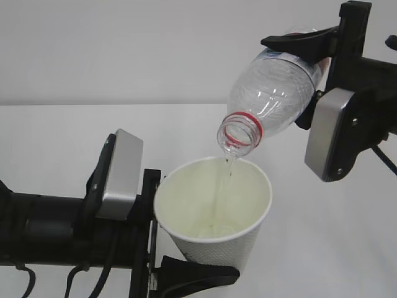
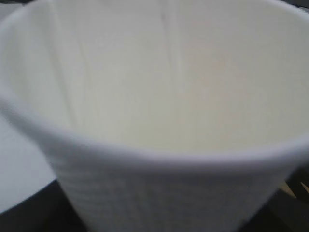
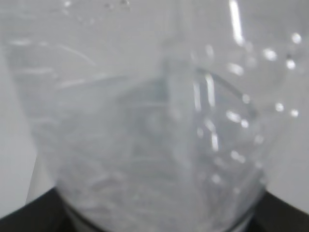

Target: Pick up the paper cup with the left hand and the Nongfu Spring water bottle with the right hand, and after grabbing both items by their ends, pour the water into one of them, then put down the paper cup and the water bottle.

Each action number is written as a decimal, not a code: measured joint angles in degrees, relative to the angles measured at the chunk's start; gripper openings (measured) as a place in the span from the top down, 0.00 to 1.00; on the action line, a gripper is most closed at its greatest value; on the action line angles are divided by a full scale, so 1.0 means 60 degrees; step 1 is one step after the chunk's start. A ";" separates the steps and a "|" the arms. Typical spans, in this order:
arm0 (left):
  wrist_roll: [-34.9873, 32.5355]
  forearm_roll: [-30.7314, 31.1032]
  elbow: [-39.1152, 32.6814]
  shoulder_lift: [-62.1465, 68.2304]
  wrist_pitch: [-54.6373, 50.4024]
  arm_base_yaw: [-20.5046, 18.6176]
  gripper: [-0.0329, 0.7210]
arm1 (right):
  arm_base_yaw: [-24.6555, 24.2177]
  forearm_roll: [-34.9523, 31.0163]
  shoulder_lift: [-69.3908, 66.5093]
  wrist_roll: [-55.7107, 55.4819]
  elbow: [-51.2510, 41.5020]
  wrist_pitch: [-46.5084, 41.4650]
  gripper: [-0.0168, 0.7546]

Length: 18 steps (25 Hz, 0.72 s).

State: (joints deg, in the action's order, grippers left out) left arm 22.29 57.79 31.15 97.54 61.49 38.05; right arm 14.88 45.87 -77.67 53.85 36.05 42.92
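You have the cup point(image 1: 214, 214) low and near the centre, clamped at its lower part by the left gripper point(image 1: 186, 273), whose arm runs off to the left edge. The bottle point(image 1: 273, 93) hangs above and to the right of the cup, tilted mouth-down toward its rim, held at its far end by the right gripper point(image 1: 313, 68). Water point(image 1: 226, 186) falls from the mouth into the cup. The tabletop point(image 1: 56, 155) lies behind and beneath both.

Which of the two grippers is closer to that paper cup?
Left. The left gripper grips the paper cup by its side, while the right gripper holds the water bottle tilted above the cup, apart from it.
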 joint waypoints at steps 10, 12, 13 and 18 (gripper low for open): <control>0.0000 0.0000 0.0000 0.0000 0.0000 0.0000 0.23 | 0.0000 0.0000 0.0000 0.0009 0.0000 0.0000 0.40; 0.0000 0.0000 0.0000 0.0000 0.0000 0.0000 0.23 | 0.0000 0.0000 0.0000 0.0023 0.0000 0.0000 0.40; 0.0000 0.0000 0.0000 0.0000 0.0000 0.0000 0.23 | 0.0000 0.0000 0.0000 0.0023 0.0000 0.0000 0.40; 0.0000 0.0000 0.0000 0.0000 0.0000 0.0000 0.23 | 0.0000 0.0000 0.0000 0.0023 0.0000 0.0000 0.40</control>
State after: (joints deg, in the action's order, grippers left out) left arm 22.29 57.79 31.15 97.54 61.49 38.05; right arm 14.88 45.87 -77.67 53.98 36.05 42.92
